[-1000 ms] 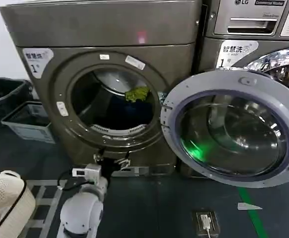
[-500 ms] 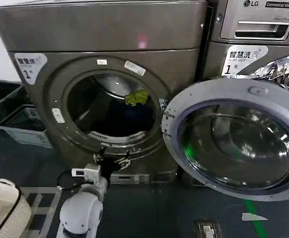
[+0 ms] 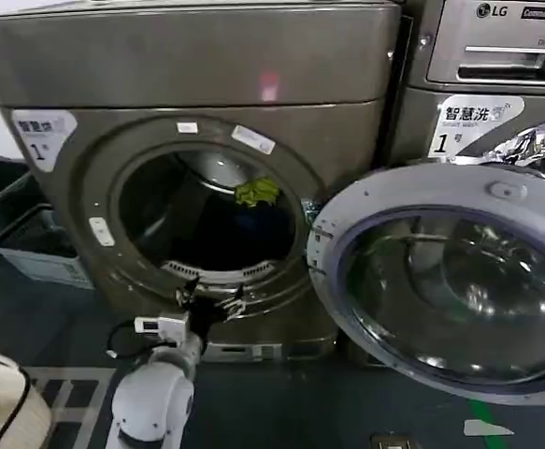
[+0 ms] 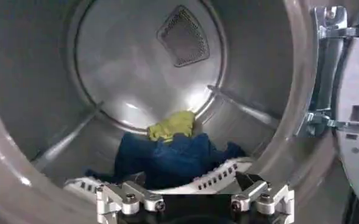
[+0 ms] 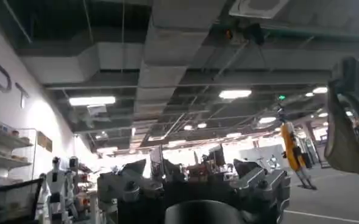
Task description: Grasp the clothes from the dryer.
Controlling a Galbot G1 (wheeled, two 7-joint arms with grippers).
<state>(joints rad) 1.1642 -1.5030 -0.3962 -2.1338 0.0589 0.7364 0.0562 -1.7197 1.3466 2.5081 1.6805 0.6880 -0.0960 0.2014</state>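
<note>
Closest in, the left gripper (image 3: 208, 297) sits just below the lower lip of the dryer (image 3: 197, 112) porthole, its fingers spread wide with nothing between them; in the left wrist view that same left gripper (image 4: 194, 199) frames the perforated lint guard (image 4: 219, 176) at the drum mouth. That guard is the first hazard: if the arm drives straight forward at this height, a fingertip could catch on the slotted strip or the metal rim rather than clear it. To the right, the round glass door (image 3: 450, 281) hangs open and well apart from the arm, but its hinge bracket (image 4: 325, 119) sits close by the opening, so a sideways drift could clip it. Deeper in, the clothes (image 4: 173, 155) lie on the drum floor toward the back: a navy mass with the small yellow-green piece (image 4: 172, 126) resting on its far upper edge. Soft and shapeless, they could let the fingers shut on one thin fold and drag out only part of the pile, or nip just the yellow-green scrap and leave the navy behind. A drum rib (image 4: 63, 143) runs beside the heap, another snag point on a low reach. The right gripper (image 5: 194, 195) points off into the room toward the ceiling, idle; it is open.
</note>
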